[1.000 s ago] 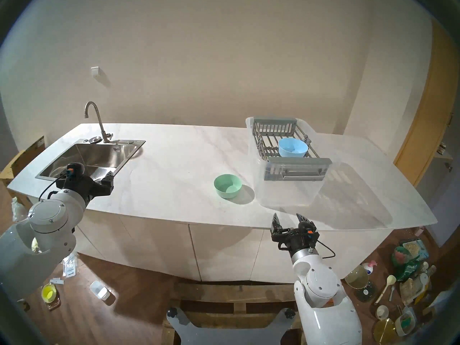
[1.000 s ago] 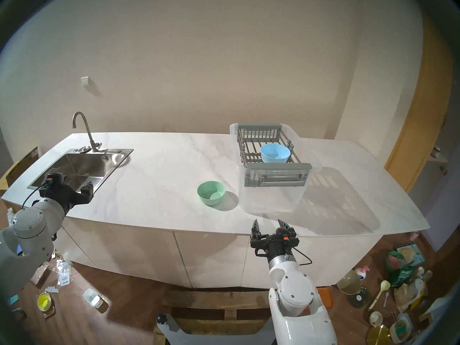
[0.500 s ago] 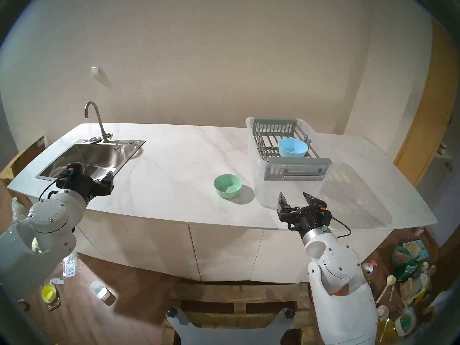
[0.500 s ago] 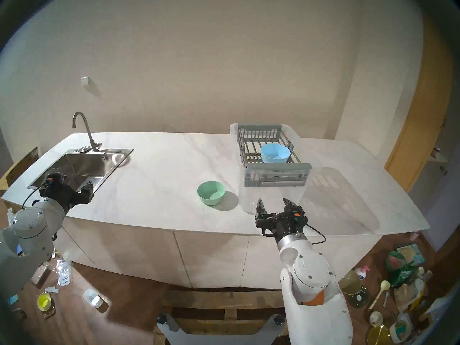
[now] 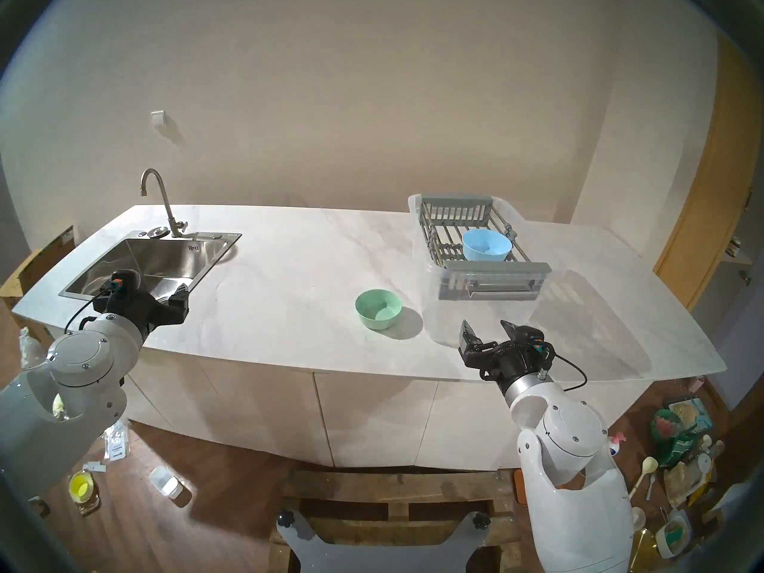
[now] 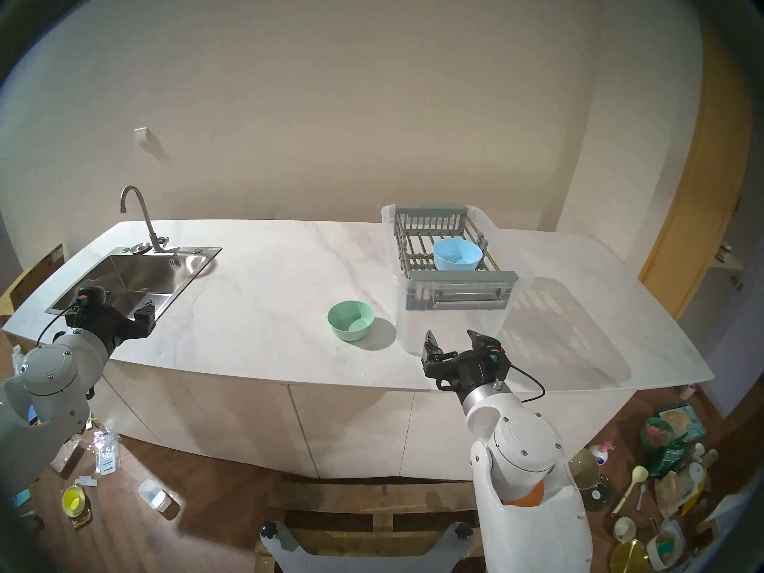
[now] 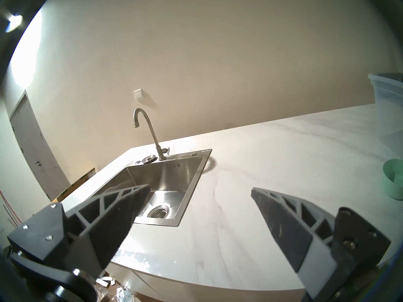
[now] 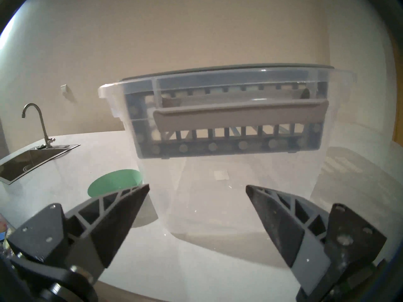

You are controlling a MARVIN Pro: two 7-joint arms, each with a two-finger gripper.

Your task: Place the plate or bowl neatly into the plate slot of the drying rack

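Looking at the bench (image 5: 289,249) right now, this reads as the reach-in step, with nothing picked up yet. The right hand (image 5: 485,332) hangs over the front edge of the bench with its fingers spread wide and nothing between them, pointing pretty much level at the clear plastic tub (image 5: 475,311). The left hand (image 5: 182,297) is parked over by the sink (image 5: 144,262), also wide and empty.

The green bowl (image 5: 378,309) sits upright on the bench, just left of the tub and ahead-left of the right hand. The drying rack (image 5: 479,245) sits across the top of the tub, and a blue bowl (image 5: 486,244) is already in the plate slot (image 5: 444,245), toward the near end — so I'd guess one is done and the green one is next.

Next move, as I see it: swing the right hand left toward the green bowl, tip it down enough to get one finger inside the rim and one outside, then close. After that it needs a real lift, since the rack's bed is up at the tub's rim, not at bench level.

What's in the way — the tub wall is right beside the bowl, so there's little room on that side. The rack's near end panel has to be cleared too, and the blue bowl takes up the near right part of the slot, so the free rods are behind and to its left. The faucet (image 5: 159,204) and sink are well apart from all this.
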